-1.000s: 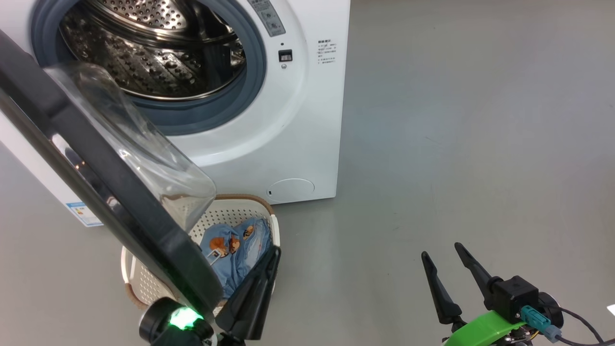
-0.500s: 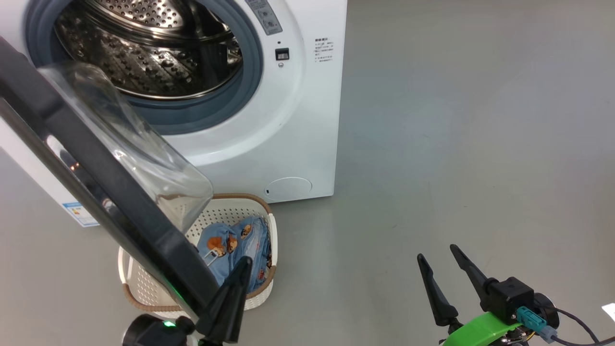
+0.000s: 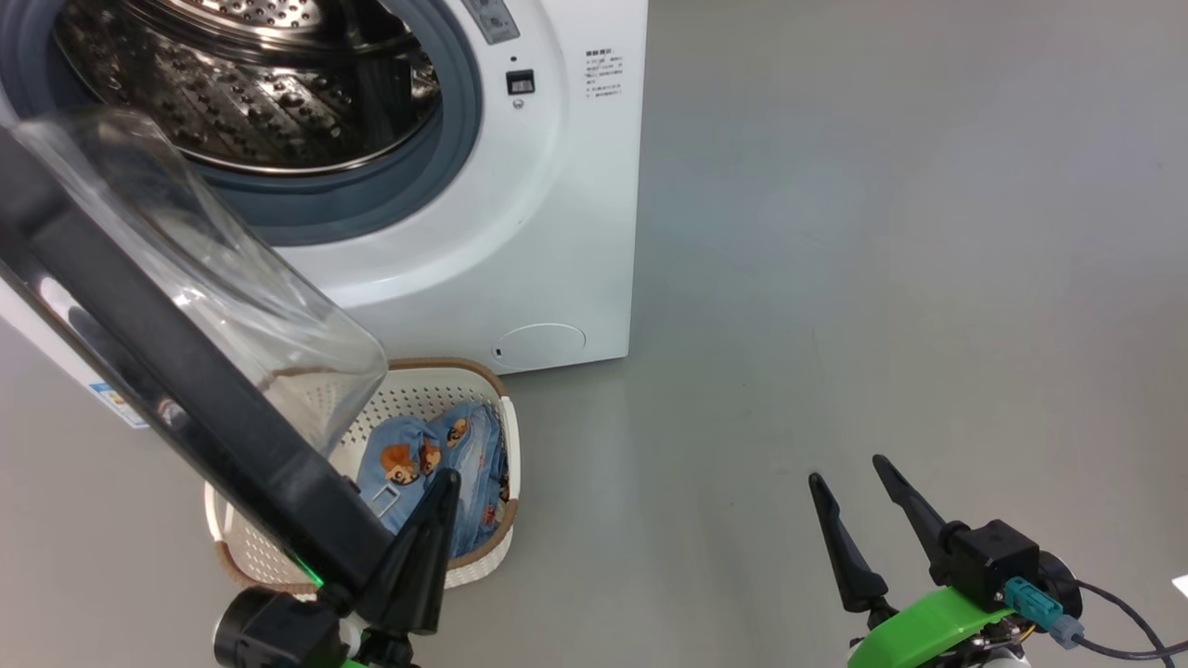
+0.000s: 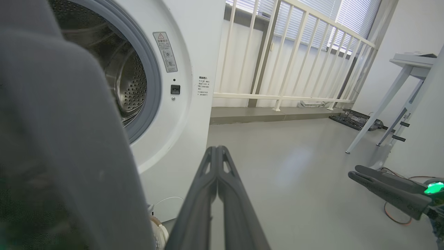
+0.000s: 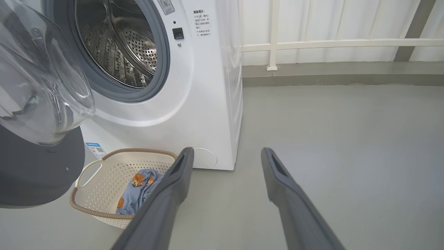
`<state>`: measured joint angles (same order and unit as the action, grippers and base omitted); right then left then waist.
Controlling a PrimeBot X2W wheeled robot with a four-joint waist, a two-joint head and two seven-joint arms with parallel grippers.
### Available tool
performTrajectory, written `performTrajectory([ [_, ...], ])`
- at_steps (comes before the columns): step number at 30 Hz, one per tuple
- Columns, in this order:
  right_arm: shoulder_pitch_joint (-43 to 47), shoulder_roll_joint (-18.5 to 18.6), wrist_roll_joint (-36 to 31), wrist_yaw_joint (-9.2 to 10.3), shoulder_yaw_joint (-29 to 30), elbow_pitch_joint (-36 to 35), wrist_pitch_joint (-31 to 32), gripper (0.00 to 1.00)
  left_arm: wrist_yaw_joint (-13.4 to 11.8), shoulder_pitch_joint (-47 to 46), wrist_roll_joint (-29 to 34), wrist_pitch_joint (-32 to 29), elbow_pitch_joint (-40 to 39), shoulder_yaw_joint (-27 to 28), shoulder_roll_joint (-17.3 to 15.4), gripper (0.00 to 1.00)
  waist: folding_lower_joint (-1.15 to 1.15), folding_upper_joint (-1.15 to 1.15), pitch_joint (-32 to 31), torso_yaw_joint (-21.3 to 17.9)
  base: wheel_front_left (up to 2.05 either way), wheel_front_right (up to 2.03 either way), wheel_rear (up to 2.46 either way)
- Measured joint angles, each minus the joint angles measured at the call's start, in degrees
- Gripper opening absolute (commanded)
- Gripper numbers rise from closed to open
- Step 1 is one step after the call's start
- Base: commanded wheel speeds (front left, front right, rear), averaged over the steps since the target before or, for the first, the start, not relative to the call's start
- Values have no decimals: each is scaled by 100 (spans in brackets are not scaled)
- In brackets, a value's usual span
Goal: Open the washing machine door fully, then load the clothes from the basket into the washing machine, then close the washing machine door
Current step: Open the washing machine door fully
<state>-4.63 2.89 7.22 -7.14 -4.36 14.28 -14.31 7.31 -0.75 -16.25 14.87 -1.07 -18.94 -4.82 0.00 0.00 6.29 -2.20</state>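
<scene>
Basket (image 3: 408, 394): one, holding one clothes bundle (image 3: 436, 455); left claw (image 3: 444, 482) closed, right claw (image 3: 848, 471) spread.

Bright, even light, perhaps from the window (image 4: 350, 17); the door (image 4: 52, 139) looms blurred close-up.

Door rim (image 3: 186, 408) glossy black, bowl (image 3: 232, 278) clear glass; drum (image 3: 232, 111) shiny steel; basket (image 3: 480, 559) seemingly matt plastic.

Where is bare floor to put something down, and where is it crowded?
Bare: the grey floor right of the washing machine, ahead of the right gripper. Crowded: before the drum, where the open door overhangs the basket of clothes, left gripper at its rim.
</scene>
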Motion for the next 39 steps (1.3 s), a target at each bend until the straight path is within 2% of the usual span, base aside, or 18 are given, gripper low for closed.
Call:
performTrajectory([
  [11,-21,1,25,0,93,-2,0,100,3,-68,-4,0,127,87,112,0,0,0,70,76,0,0,0],
  [39,-18,3,41,0,109,43,0,100,59,174,104,1,59,212,265,0,0,0,11,901,0,0,0],
])
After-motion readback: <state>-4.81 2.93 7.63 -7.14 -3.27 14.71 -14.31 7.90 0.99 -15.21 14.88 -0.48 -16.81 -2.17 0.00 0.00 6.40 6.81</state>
